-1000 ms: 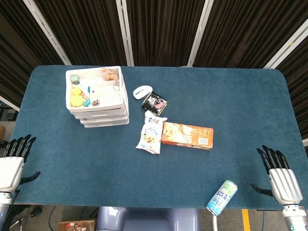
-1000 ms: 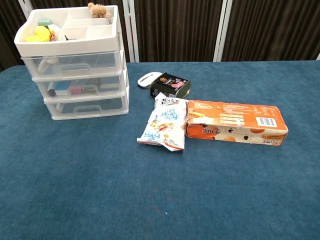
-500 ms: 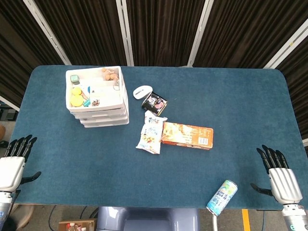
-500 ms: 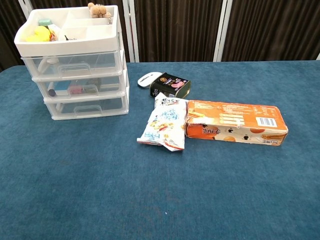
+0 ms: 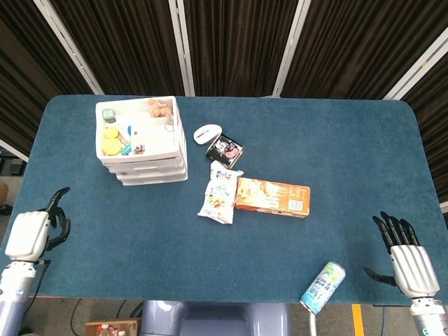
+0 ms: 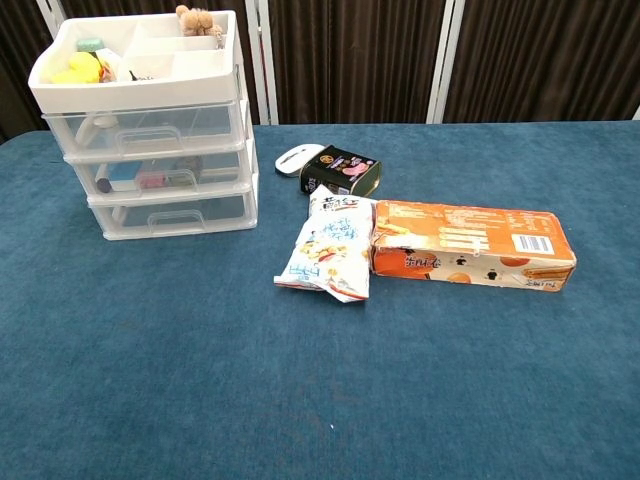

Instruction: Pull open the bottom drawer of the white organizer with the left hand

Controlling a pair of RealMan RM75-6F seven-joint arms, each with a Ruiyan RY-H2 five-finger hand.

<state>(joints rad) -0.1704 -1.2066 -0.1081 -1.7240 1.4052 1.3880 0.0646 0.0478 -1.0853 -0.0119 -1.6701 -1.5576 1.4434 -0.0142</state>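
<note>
My left hand (image 5: 31, 233) is at the near left edge of the blue table (image 5: 336, 154). It holds nothing & the fingers are curled a bit, w/ gaps between them. It's well apart from the white organizer (image 5: 142, 142), which stands at the far left of the table. The bottom drawer (image 6: 172, 215) is pushed in, flush w/ the two drawers above it. Its front is see-through w/ a handle in the middle. The top tray has small stuff in it: a yellow toy (image 5: 112, 144) & a little brown bear (image 6: 197, 19).

My right hand (image 5: 411, 262) is at the near right edge, flat, fingers spread, nothing in it.

Mid table: a white mouse (image 5: 207, 133), a dark tin (image 5: 225, 149) just beside it, a snack bag (image 5: 220, 195) touching an orange box (image 5: 272, 197). A green can (image 5: 322, 286) lies tilted at the near edge, near my right hand.
</note>
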